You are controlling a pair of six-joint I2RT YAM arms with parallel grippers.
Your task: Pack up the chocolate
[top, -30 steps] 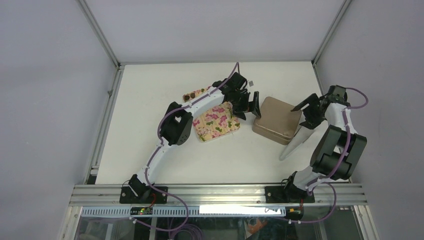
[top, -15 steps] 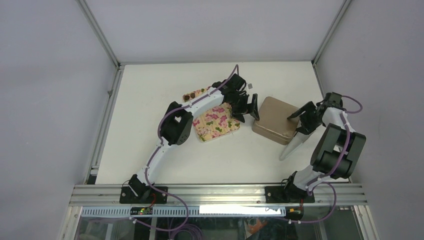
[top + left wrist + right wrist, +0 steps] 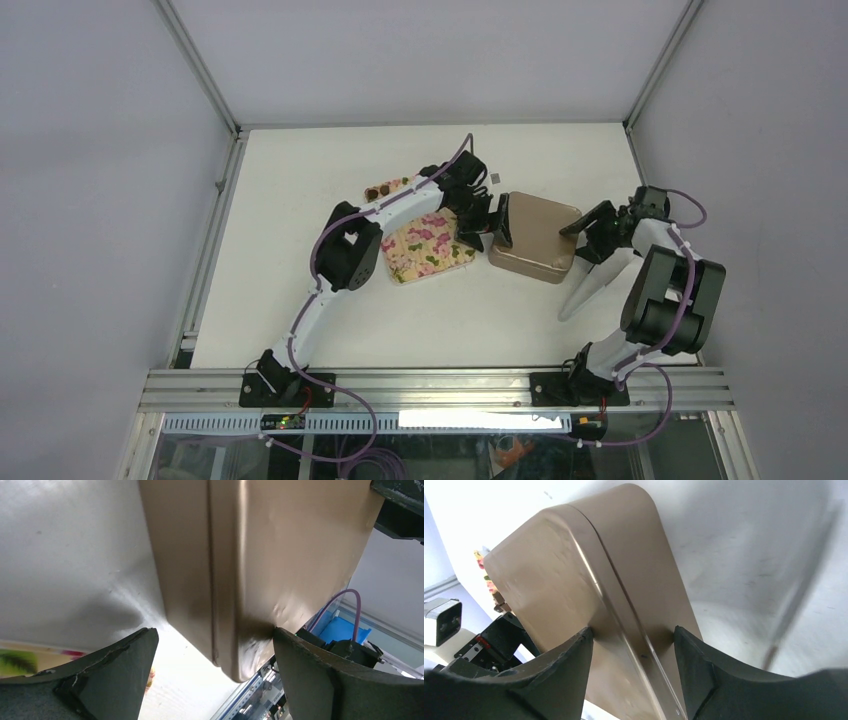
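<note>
Item: white table [image 3: 300, 300], sitting inside a grey-walled enclosure [image 3: 100, 200] with 2 aluminium posts [image 3: 200, 65] slanting up at the far corners and a metal rail [image 3: 440, 385] running along the near edge, carrying both arm bases. Task thing: the chocolate [image 3: 377, 189], showing as a few dark-brown pieces by the far-left corner of a floral cloth [image 3: 425, 245], left of table centre and well apart from both grippers. The pieces are lying in 1 short row, its long axis running roughly left to right. They are too small for each piece's shape or heading to be told. A bronze box [image 3: 535, 235] is standing just right of the cloth, with its lid [image 3: 549, 580] seated on it and the seam showing in both wrist views. A small grey square just beyond the box's far-left corner is part of the left gripper. Left gripper [image 3: 488, 232]: straddling the box's left corner with jaws spread, one finger [image 3: 115, 680] standing clear with bare table showing between it and the box wall. Right gripper [image 3: 580, 240]: straddling the box's right edge, one finger [image 3: 559, 680] over the lid, the other beside the side wall. Whether it is clamping cannot be told.
</note>
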